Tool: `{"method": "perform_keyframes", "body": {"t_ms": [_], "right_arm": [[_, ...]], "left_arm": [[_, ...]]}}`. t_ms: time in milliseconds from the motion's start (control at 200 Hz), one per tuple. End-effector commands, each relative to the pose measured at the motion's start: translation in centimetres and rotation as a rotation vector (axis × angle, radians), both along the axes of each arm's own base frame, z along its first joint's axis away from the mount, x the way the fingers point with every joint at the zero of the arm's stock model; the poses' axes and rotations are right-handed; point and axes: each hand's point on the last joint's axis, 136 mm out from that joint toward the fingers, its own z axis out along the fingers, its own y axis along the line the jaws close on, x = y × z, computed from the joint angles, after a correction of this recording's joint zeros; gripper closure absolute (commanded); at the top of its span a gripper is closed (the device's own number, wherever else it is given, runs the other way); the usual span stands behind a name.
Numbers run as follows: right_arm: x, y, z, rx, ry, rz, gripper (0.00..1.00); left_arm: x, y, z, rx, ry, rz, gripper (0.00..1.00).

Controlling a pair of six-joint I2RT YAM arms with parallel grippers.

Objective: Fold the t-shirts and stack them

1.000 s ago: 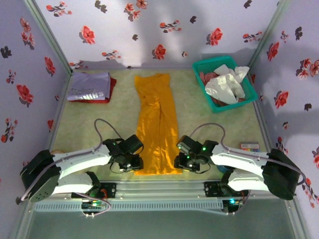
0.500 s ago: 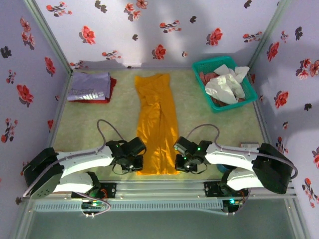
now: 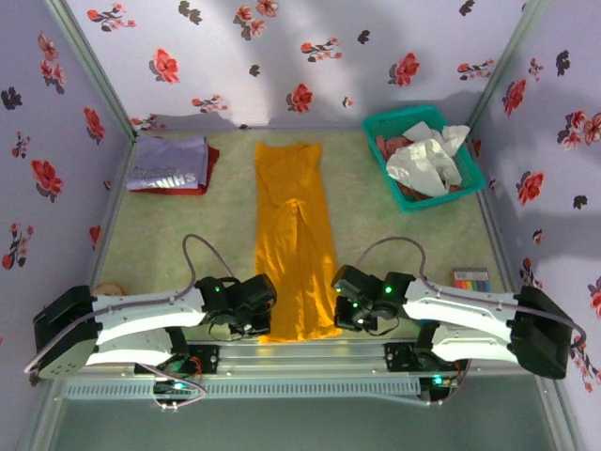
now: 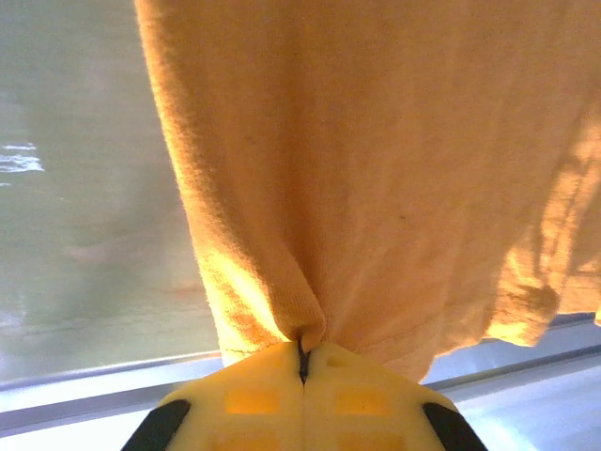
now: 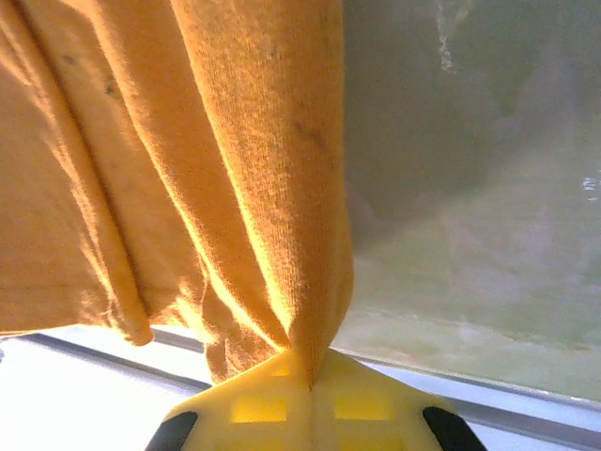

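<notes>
My left claw point(image 4: 302, 349) is pinching the near-left hem corner of the orange-yellow t-shirt point(image 3: 293, 235), and my right claw point(image 5: 310, 362) is clamping its near-right corner. The shirt is lying lengthwise mid-table. Far left, the lavender t-shirt point(image 3: 169, 162) is sitting on a red one point(image 3: 210, 169). Far right, a white t-shirt point(image 3: 427, 160) is crumpling in the teal basket point(image 3: 476, 172).

Teal basket point(image 3: 441, 196), colour card point(image 3: 470, 279)
</notes>
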Motion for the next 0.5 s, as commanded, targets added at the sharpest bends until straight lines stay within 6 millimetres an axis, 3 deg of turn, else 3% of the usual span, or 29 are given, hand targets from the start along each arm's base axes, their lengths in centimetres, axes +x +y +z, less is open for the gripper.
{"method": "perform_keyframes", "body": {"t_ms": [0, 175, 495], "right_arm": [[2.0, -0.5, 1.9, -0.004, -0.071, -0.058, 1.0], [7.1, -0.4, 5.1, 0.069, -0.156, -0.108, 1.0], [16.1, 1.0, 7.8, 0.083, -0.167, -0.064, 1.0]], "left_arm": [[1.8, -0.8, 2.1, -0.043, -0.011, 0.055, 1.0], [7.5, -1.0, 4.9, -0.116, -0.091, 0.107, 1.0], [18.8, -2.3, 8.3, -0.174, -0.138, 0.069, 1.0]]}}
